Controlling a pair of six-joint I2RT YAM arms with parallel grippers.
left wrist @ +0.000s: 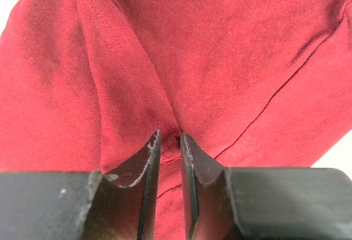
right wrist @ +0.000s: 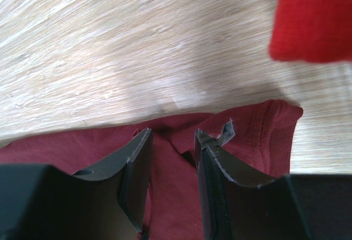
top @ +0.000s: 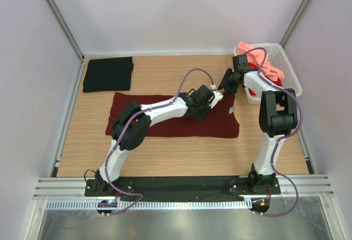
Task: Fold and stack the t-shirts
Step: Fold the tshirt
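Left claw (left wrist: 169, 135), right claw (right wrist: 173, 132) on one maroon t-shirt (top: 165, 127); one black t-shirt (top: 108, 74).

White lattice basket (top: 290, 69) at far right corner, wooden table (top: 165, 152), pale walls (top: 165, 14)

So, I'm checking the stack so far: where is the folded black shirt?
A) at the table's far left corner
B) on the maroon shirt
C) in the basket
A: the black t-shirt lies folded at the far left corner of the table, apart from the maroon t-shirt.
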